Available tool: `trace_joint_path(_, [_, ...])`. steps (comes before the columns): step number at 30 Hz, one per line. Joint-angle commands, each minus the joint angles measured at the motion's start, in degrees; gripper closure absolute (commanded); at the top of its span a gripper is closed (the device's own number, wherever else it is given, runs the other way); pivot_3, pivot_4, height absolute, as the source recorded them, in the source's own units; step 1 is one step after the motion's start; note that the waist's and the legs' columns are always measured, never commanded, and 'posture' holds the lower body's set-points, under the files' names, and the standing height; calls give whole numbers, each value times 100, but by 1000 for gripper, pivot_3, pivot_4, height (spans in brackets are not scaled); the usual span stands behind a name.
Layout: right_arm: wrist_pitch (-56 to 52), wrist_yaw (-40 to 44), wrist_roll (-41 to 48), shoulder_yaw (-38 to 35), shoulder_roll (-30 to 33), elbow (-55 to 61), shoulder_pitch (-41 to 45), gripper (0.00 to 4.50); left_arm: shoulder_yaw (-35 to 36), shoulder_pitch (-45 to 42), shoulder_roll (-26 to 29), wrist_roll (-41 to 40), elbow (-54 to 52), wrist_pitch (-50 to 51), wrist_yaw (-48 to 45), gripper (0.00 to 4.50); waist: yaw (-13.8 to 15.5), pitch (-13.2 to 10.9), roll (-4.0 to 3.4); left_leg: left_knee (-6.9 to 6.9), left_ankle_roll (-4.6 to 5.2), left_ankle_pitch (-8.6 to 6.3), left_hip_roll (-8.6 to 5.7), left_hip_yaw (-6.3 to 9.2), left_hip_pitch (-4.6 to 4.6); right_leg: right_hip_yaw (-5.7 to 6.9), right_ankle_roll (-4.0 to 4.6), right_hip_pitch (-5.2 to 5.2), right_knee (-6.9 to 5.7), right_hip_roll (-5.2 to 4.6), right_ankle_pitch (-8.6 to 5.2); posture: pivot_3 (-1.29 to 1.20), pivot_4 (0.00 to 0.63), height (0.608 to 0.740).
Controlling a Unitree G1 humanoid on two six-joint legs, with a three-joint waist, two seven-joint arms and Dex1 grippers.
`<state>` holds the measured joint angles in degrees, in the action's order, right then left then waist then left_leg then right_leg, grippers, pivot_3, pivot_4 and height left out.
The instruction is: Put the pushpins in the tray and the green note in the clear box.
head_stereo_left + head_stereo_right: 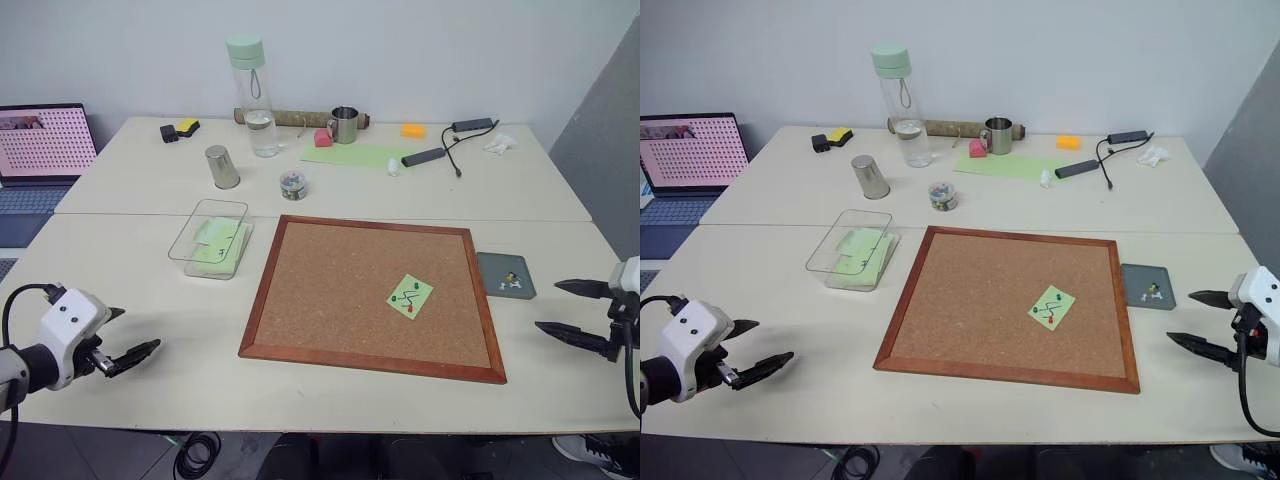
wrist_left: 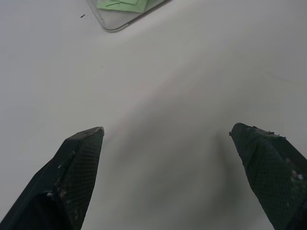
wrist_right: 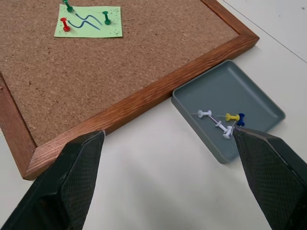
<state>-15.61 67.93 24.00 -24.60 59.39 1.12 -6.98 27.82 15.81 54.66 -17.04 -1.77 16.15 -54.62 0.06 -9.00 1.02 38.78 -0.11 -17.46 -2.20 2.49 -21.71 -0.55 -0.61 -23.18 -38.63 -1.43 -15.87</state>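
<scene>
Tools wide, mine: left tool [image 1: 135, 355] and right tool [image 1: 565, 310] over counter [image 1: 150, 280], empty | green note [image 1: 410, 295] pinned on corkboard [image 1: 330, 290] by pushpins [image 3: 86, 19] | tray [image 1: 495, 272] beside board | clear box [image 1: 205, 215] far left.

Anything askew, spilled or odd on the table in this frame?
Nothing spilled or damaged. The green note sits slightly tilted on the corkboard, pinned by three pushpins. The tray already holds a few loose pins.
</scene>
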Motion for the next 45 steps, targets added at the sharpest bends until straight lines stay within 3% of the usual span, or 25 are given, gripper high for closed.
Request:
trace_joint_path(1, [55, -43, 33, -118, -9, 162, 88, 55, 166, -94, 28, -84, -73, 0, -42, 0, 0, 0, 0, 0, 0, 0, 0, 0, 0, 0, 0, 0, 0, 0, 0, 0, 150, 740])
trace_joint_path(6, [89, -74, 35, -138, -50, 193, 101, 55, 148, -291, -7, -252, -57, 59, -102, 0, -1, 0, 0, 1, 0, 0, 0, 0, 0, 0, 0, 0, 0, 0, 0, 0, 150, 740])
trace_joint_path(9, [124, -106, 30, -131, -89, 282, 125, 0, 63, -617, -97, -498, -342, 127, -144, 478, 2, 0, 0, 1, 0, 0, 0, 0, 0, 1, 0, 0, -1, 0, 0, 0, 150, 740])
trace_joint_path(16, [-53, -170, 140, 121, -176, 632, 446, 0, -1044, -1416, -240, -644, -1431, 365, -199, 1970, 8, 0, 1, 6, -1, 1, -1, 1, 0, 2, -1, 1, -4, 0, 1, 0, 150, 740])
trace_joint_path(20, [-189, -234, 198, 434, -299, 829, 699, 0, -2010, -2089, -686, -763, -1904, 664, -113, 2789, 6, -1, 2, 6, -2, 1, -2, 0, -1, 1, -1, 1, -8, 0, 1, 0, 150, 740])
trace_joint_path(25, [-398, -384, 213, 850, -470, 987, 1093, 0, -2825, -2663, -1256, -629, -1689, 669, -120, 3794, 5, -1, 3, 13, -2, 1, -4, -1, 0, -1, -2, 1, -18, 4, 1, 0, 150, 740])
trace_joint_path(28, [-496, -565, 106, 1347, -741, 1000, 1531, 0, -3522, -3138, -1955, -400, -1140, 455, -95, 4455, 4, 0, 2, 15, -2, 2, -4, -1, 2, -1, -2, 1, -22, 6, 1, 0, 150, 740])
trace_joint_path(37, [-404, -1001, -496, 2396, -1543, 404, 2481, 0, -4268, -3850, -3255, 423, 653, -457, 222, 4455, 4, 0, 6, 23, -5, 4, -6, 1, -2, -2, -2, -3, -26, 8, 2, 0, 150, 740])
trace_joint_path(45, [195, -1059, -1029, 2912, -2093, -613, 2953, 0, -4440, -3827, -3570, 814, 1391, -802, 310, 4455, -1, 6, 4, 25, -6, 5, -7, 1, 1, -4, -2, -2, -27, 8, 2, 0, 150, 740])
